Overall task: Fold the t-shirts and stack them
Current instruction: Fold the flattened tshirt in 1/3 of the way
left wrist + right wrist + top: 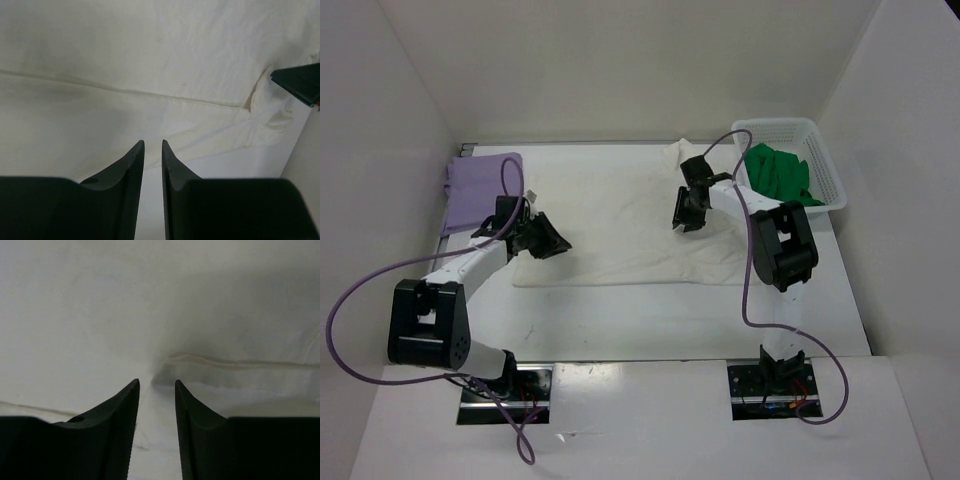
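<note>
The cream white t-shirt (620, 215) lies spread flat across the middle of the table, with a hem seam (150, 95) running across it. My left gripper (548, 240) sits low at the shirt's left edge. Its fingers stand a narrow gap apart (153, 142) with nothing between them. My right gripper (688, 208) hovers over the shirt's right part, open (156, 381) above a small crease (200, 362), holding nothing. The lavender t-shirt (480, 190) lies folded at the far left. The green t-shirt (780, 175) is bunched in the basket.
A white mesh basket (825, 165) stands at the back right, beside the right arm. White walls close in the table on three sides. Purple cables loop from both arms. A strip of bare table (650, 320) runs in front of the cream shirt.
</note>
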